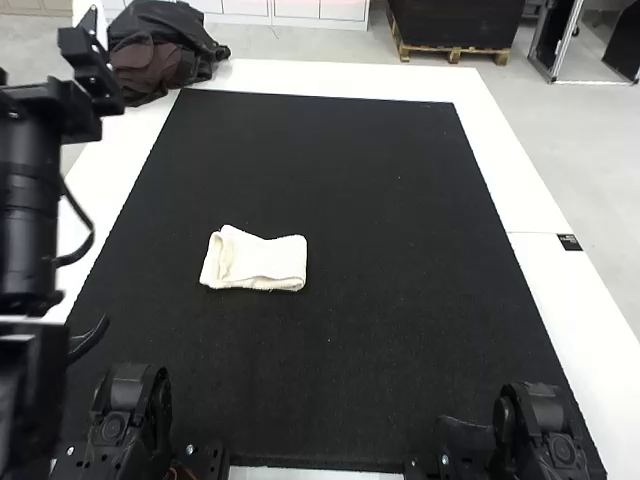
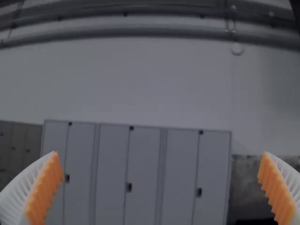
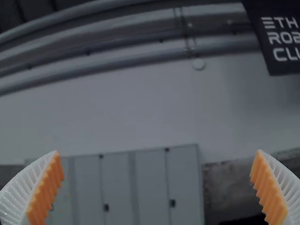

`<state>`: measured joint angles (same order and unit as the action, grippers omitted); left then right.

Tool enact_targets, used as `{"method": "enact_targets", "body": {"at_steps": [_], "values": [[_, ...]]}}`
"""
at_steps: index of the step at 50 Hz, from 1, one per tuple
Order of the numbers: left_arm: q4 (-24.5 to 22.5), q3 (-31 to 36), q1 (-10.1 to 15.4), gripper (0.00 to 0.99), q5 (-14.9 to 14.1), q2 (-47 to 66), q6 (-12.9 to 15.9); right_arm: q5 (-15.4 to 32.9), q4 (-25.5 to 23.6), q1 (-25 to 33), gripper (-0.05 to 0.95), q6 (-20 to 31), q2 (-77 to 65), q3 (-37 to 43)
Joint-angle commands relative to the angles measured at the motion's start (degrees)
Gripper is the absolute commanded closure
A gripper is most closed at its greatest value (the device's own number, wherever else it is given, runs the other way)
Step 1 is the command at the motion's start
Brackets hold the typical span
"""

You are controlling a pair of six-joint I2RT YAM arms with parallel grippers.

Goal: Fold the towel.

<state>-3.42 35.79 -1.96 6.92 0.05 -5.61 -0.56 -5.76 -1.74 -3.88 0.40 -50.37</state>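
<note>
Left claw (image 2: 160, 152) was wide open, bendy-looking white ribs, sawtooth orange pads. Right claw (image 3: 157, 152) same deal, nothing between pads. Matte black mat (image 1: 350, 350) lay on smooth white worktop (image 1: 545, 285). Towel (image 1: 262, 265) sat left of mat's middle, cream, soft, kinda fuzzy, folded into chunky, slightly crooked rectangle with layers peeking out at left end. Folding looked basically done imo; next move probably just called for leaving it alone, maybe light edge-straightening. Dark crumpled fabric bundle (image 1: 160, 50) slumped at far left.
</note>
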Motion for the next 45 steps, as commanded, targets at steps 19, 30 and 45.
{"method": "enact_targets", "body": {"at_steps": [19,30,45], "values": [[-15.7,-29.4,-0.1,0.026,0.6,-0.3,7.8,12.0,21.0,0.3,-0.02,10.9,-0.2,41.1],[-6.0,-35.9,-0.1,0.028,10.7,-0.3,12.5,11.5,15.4,0.2,-0.02,11.6,-0.1,48.9],[-0.2,-35.7,0.1,0.028,7.1,-0.3,11.1,4.2,6.7,0.2,-0.02,13.0,-0.2,50.4]]}}
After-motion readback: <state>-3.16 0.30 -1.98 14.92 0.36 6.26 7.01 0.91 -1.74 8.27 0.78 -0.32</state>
